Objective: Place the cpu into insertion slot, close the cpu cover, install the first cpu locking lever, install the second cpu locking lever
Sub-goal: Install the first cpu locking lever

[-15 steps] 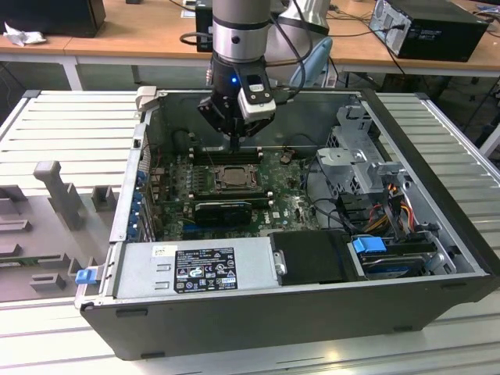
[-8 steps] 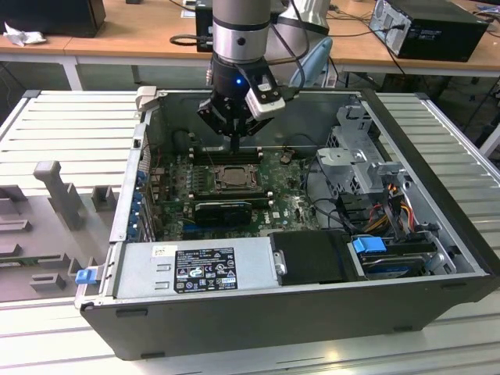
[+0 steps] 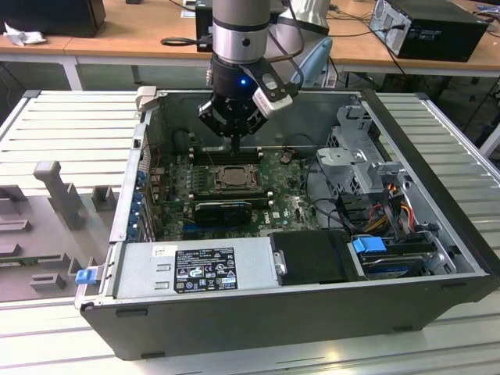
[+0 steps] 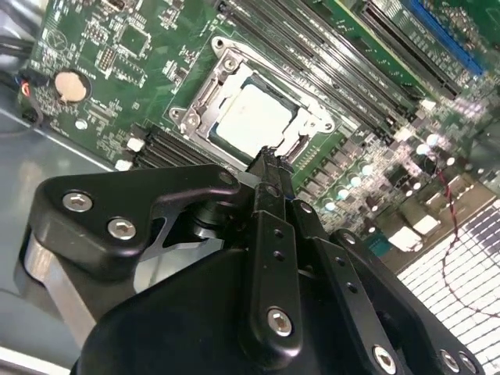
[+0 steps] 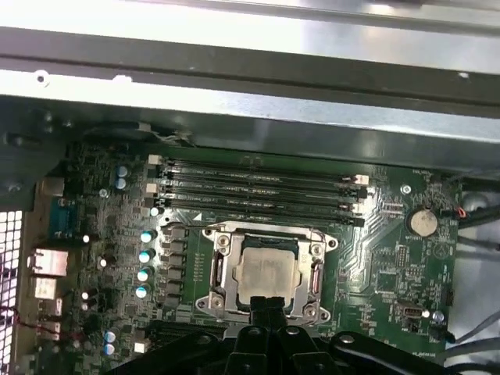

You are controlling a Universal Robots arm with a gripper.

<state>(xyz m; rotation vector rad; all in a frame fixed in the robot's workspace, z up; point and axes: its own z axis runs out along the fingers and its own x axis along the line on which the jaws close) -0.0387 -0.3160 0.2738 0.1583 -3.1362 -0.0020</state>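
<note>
The pale square cpu (image 5: 268, 273) lies flat in the insertion slot (image 5: 316, 275) on the green motherboard. It is also seen in the second wrist view, cpu (image 4: 254, 117), and in the exterior view, cpu (image 3: 232, 176). The silvery cpu cover (image 5: 262, 233) lies down around it as a frame. I cannot tell the locking levers apart from the frame's edges. My gripper (image 4: 269, 160) hangs just above the socket's edge, shut, with nothing between its black fingers. In the exterior view the gripper (image 3: 235, 148) stands over the socket's far side.
Long black memory slots (image 5: 258, 183) run beside the socket. A coin battery (image 5: 423, 221) sits on the board. The open case holds a power supply (image 3: 195, 269), a drive cage (image 3: 367, 164) and coloured cables (image 3: 391, 211). Its metal walls (image 3: 133, 172) close in the board.
</note>
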